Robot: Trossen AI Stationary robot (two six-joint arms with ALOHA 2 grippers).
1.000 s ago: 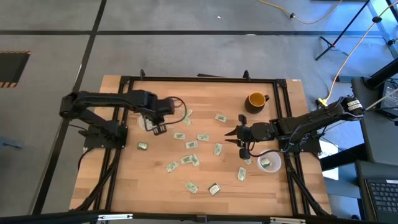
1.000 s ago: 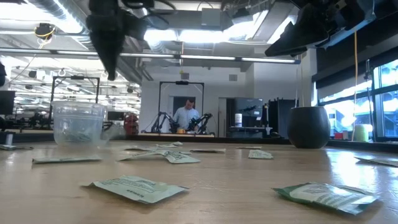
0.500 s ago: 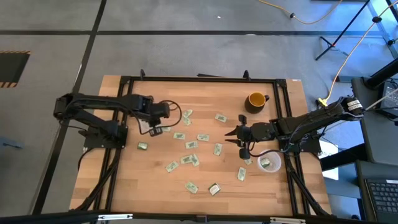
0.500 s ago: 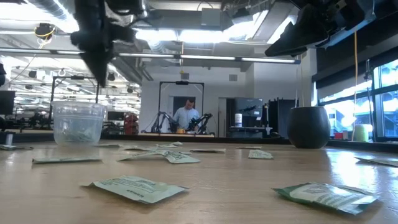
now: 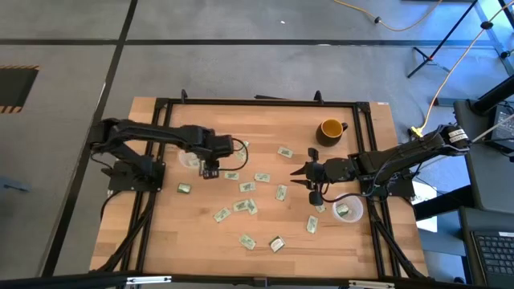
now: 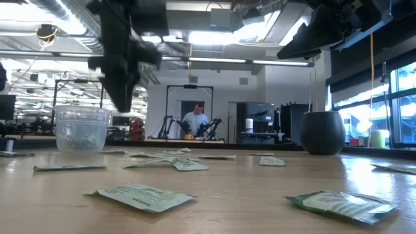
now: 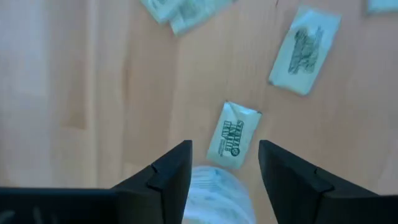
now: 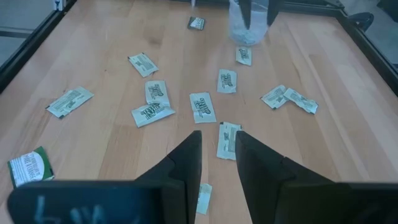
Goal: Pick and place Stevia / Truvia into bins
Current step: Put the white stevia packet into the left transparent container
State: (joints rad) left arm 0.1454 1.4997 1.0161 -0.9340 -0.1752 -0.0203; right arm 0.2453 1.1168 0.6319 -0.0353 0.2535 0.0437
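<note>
We read "STEVIA IN THE RAW" on one packet point(image 7: 232, 135) between the left gripper's fingers. Print on other packets stays illegible.

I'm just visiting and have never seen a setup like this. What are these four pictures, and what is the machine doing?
They show one moment from four cameras. The overhead picture shows a wooden table with two dark robot arms, each ending in a two-finger gripper. The level picture is taken from the tabletop. The other two come from cameras on the arms' wrists, looking past their own fingers.

Small green-and-white sweetener packets lie scattered on the table. There are two clear cups, one near each arm: the left cup and the right cup, which already holds packets. A dark mug stands at the back.

The left gripper is open, holding nothing, above a packet beside its cup. The right gripper waits near the table's middle, also open and holding nothing.
</note>
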